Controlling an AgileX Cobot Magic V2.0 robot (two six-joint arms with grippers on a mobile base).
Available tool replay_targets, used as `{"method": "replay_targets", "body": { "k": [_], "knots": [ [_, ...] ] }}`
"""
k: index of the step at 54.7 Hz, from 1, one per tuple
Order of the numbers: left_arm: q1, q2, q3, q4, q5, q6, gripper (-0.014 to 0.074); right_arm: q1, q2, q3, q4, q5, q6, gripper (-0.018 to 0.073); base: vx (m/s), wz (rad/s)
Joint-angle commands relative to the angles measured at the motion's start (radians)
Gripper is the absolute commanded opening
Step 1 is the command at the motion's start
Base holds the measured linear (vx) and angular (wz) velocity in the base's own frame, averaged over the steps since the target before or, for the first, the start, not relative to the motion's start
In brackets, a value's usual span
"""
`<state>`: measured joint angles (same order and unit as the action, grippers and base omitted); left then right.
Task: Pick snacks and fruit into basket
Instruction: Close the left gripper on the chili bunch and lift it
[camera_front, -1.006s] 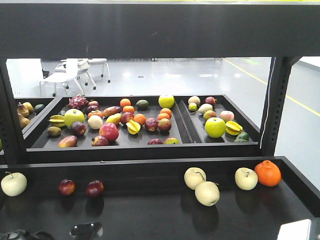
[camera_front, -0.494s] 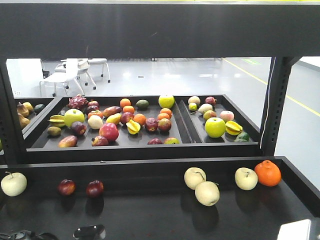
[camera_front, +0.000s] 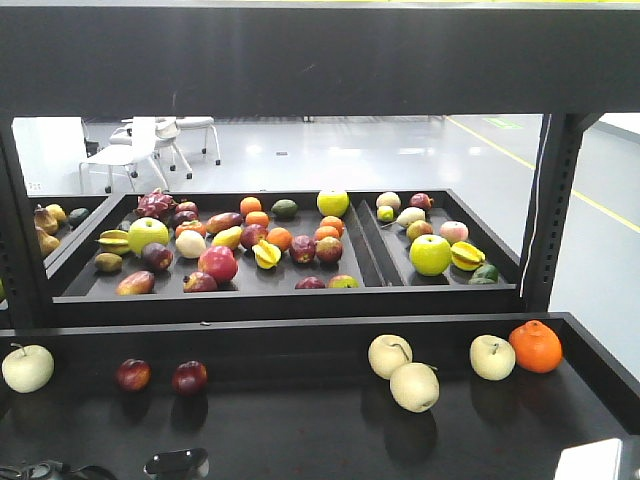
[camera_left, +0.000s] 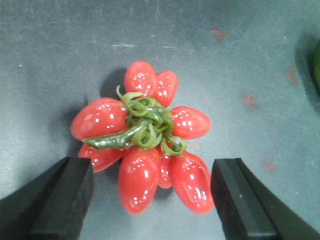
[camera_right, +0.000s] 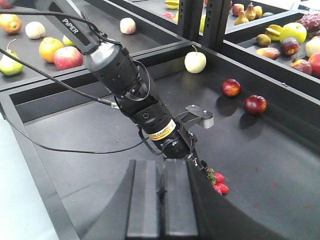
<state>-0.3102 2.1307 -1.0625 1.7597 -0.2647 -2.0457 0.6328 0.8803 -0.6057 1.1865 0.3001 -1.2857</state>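
On the lower black shelf in the front view lie pale apples, two red fruits and an orange; the trays behind hold mixed fruit. Left wrist view: the left gripper stands spread, a finger close on each side of a red tomato cluster. A green edge at the right is too cropped to name. Right wrist view: the right gripper is pressed together with nothing between, beside the left arm that reaches down over the tomatoes
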Motion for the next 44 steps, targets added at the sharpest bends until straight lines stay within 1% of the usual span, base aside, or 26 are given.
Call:
{"method": "replay_targets", "body": {
  "k": [1, 9, 15, 21, 32, 38, 44],
  "knots": [
    [-0.001, -0.051, -0.024, 0.047, 0.006, -0.004, 0.0586, -0.003, -0.009, -0.032, 0.020, -0.021, -0.005, -0.0008, 0.00, 0.00],
    [-0.001, -0.051, -0.024, 0.047, 0.006, -0.004, 0.0577, -0.003, -0.009, -0.032, 0.020, -0.018, -0.005, -0.0008, 0.00, 0.00],
    [-0.001, -0.051, -0.024, 0.047, -0.002, -0.004, 0.0540, -0.003, -0.009, -0.032, 0.020, -0.018, -0.005, -0.0008, 0.00, 0.00],
    [-0.001, -0.051, -0.024, 0.047, -0.002, -0.005, 0.0477, -0.003, -0.009, -0.032, 0.020, -0.018, -0.005, -0.0008, 0.00, 0.00],
    [-0.001, -0.043, -0.024, 0.047, -0.007, -0.006, 0.0316, -0.003, -0.009, -0.032, 0.020, -0.018, -0.005, -0.0008, 0.00, 0.00],
    [-0.001, -0.012, -0.034, 0.047, -0.056, -0.007, 0.0248, -0.003, -0.009, -0.032, 0.020, -0.018, -0.005, -0.0008, 0.00, 0.00],
    [-0.001, 0.012, -0.036, 0.047, -0.095, -0.007, 0.0206, -0.003, -0.009, -0.032, 0.020, -0.018, -0.005, -0.0008, 0.00, 0.00]
  ]
}}
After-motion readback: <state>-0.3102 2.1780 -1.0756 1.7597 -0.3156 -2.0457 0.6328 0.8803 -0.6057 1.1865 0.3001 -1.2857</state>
